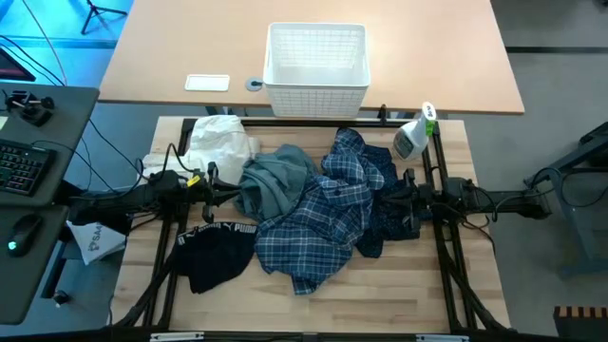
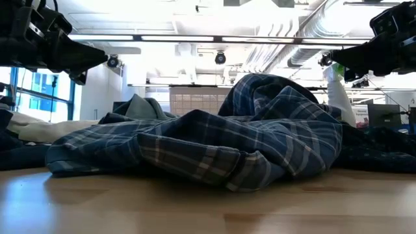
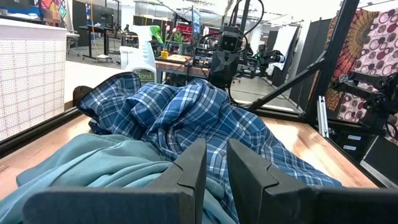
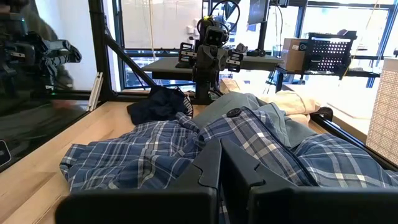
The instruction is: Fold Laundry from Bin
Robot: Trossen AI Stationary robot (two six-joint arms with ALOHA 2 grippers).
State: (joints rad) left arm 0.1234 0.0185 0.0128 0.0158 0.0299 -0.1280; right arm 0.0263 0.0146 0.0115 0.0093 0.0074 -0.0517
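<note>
Left gripper (image 1: 217,186), fingers slightly parted and grasping nothing, hovers just left of the grey-green top (image 1: 275,180); right gripper (image 1: 391,198) (clenched, empty) faces the plaid shirt (image 1: 318,228) heaped between them.

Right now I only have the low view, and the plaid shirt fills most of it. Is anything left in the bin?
Observer: No. From above, the bin is empty. It stands on the tan table beyond the worktable.
Operator: Is the left claw holding cloth?
Observer: No. The left claw has its fingers slightly parted with nothing between them, at the edge of the grey-green top.
Operator: And the right one?
Observer: The right claw is shut and empty, at the edge of the plaid shirt on the opposite side of the pile.
</note>
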